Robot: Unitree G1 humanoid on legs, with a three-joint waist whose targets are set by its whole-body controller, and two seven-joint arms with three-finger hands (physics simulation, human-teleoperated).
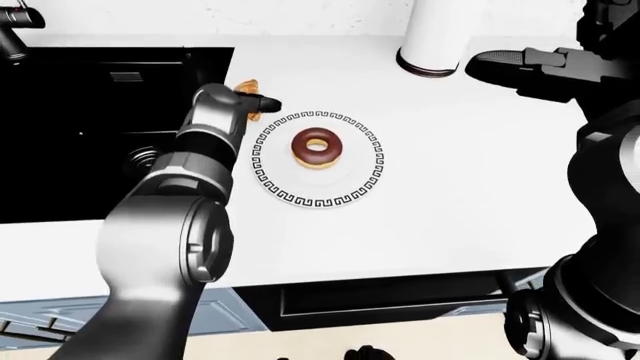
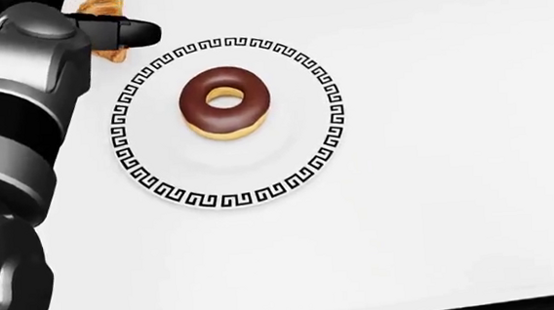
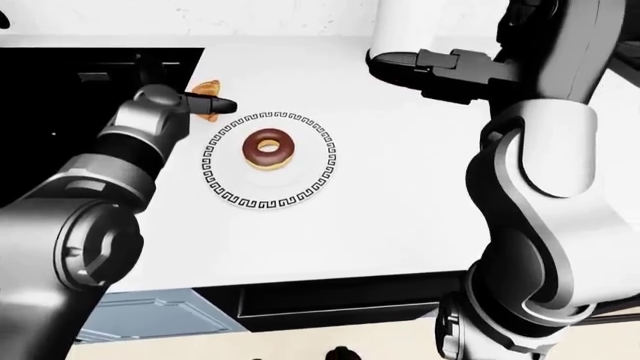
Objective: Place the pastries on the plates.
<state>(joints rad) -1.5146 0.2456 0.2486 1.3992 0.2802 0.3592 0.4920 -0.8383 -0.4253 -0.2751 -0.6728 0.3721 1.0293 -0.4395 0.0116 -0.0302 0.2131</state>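
Note:
A chocolate-glazed donut (image 2: 224,102) lies in the middle of a white plate (image 2: 231,201) with a black key-pattern rim. Just off the plate's upper left, a golden croissant (image 2: 100,4) rests on the white counter. My left hand (image 2: 126,33) is at the croissant, with one black finger lying across it. The other fingers are hidden behind the wrist, so its grip does not show. In the left-eye view my right hand (image 1: 492,64) hovers high at the upper right, fingers stretched out and holding nothing.
A black sink (image 1: 100,127) borders the counter on the left, close to the croissant, with a faucet (image 1: 15,30) at the top left. A white cylinder (image 1: 440,37) stands above the plate. The counter's edge (image 1: 400,270) runs along the bottom.

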